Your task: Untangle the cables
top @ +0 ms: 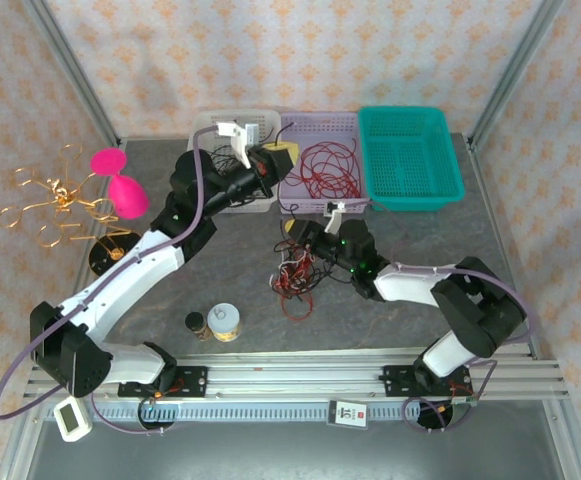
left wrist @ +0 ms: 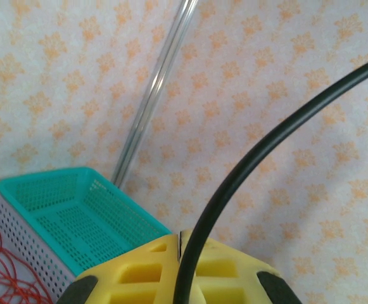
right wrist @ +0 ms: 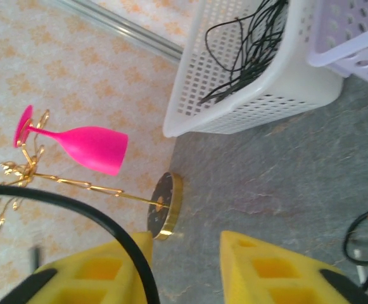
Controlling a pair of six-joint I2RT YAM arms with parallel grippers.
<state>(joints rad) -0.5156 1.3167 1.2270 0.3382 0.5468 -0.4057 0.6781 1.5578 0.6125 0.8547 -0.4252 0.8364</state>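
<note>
A tangle of black, red and off-white cables (top: pixel 296 276) lies mid-table. My right gripper (top: pixel 294 232) hovers just behind it. In the right wrist view that gripper (right wrist: pixel 187 244) is open with bare grey table between the fingers; a black strand (right wrist: pixel 95 212) arcs across the left finger, and a bit of the tangle (right wrist: pixel 364 231) shows at the right edge. Loose red cables (top: pixel 326 168) lie in the lavender basket (top: pixel 350 205). Black cables (right wrist: pixel 250 47) lie in the white basket (top: pixel 206 128). My left gripper (top: pixel 275 155) is raised over those baskets, shut (left wrist: pixel 182 239); a black cable (left wrist: pixel 253 161) crosses its fingers, pinching not visible.
A teal basket (top: pixel 410 190) stands empty at the back right. A gold wire ornament (top: pixel 55 200) on a round base (right wrist: pixel 164 206) and a pink glass (top: pixel 120 185) stand at the left. Two small jars (top: pixel 224 321) sit near the front edge.
</note>
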